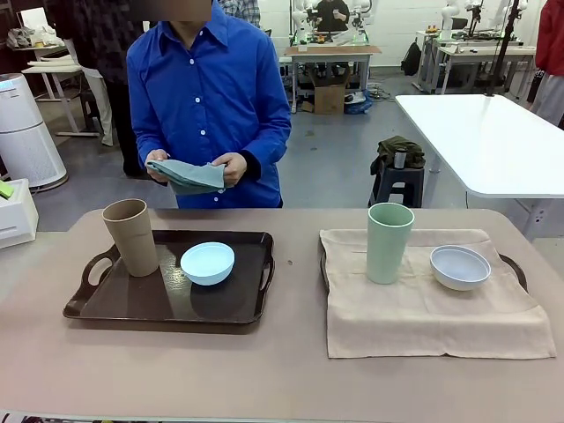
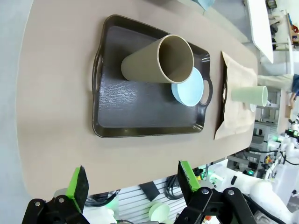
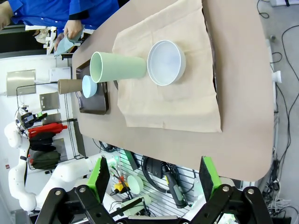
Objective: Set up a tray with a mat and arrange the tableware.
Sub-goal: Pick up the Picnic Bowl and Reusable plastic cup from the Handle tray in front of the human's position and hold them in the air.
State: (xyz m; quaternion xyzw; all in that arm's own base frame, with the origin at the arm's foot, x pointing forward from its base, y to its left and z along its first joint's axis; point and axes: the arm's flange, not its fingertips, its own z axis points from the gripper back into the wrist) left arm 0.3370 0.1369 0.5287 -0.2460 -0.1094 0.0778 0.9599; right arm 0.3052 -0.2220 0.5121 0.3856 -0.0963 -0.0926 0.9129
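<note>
A dark brown tray (image 1: 115, 308) (image 2: 121, 112) on the left of the table holds a tan-brown cup (image 1: 131, 236) (image 2: 156, 60) and a light blue bowl (image 1: 208, 263) (image 2: 189, 91). On the right a beige mat (image 1: 423, 308) (image 3: 187, 107) covers a second tray (image 1: 516, 269), with a pale green cup (image 1: 389, 241) (image 3: 117, 66) and a whitish bowl (image 1: 459, 266) (image 3: 166, 62) on it. A person at the far side holds a grey-green cloth (image 1: 187, 175) in both hands. My left gripper (image 2: 130, 186) is open, high above the near table edge. My right gripper (image 3: 155, 179) is open too, above the near edge by the mat.
The table (image 1: 282, 379) has bare room along its near edge and between the two trays. A white table (image 1: 493, 141) and a stool (image 1: 397, 172) stand behind on the right, and a white appliance (image 1: 22, 132) on the far left.
</note>
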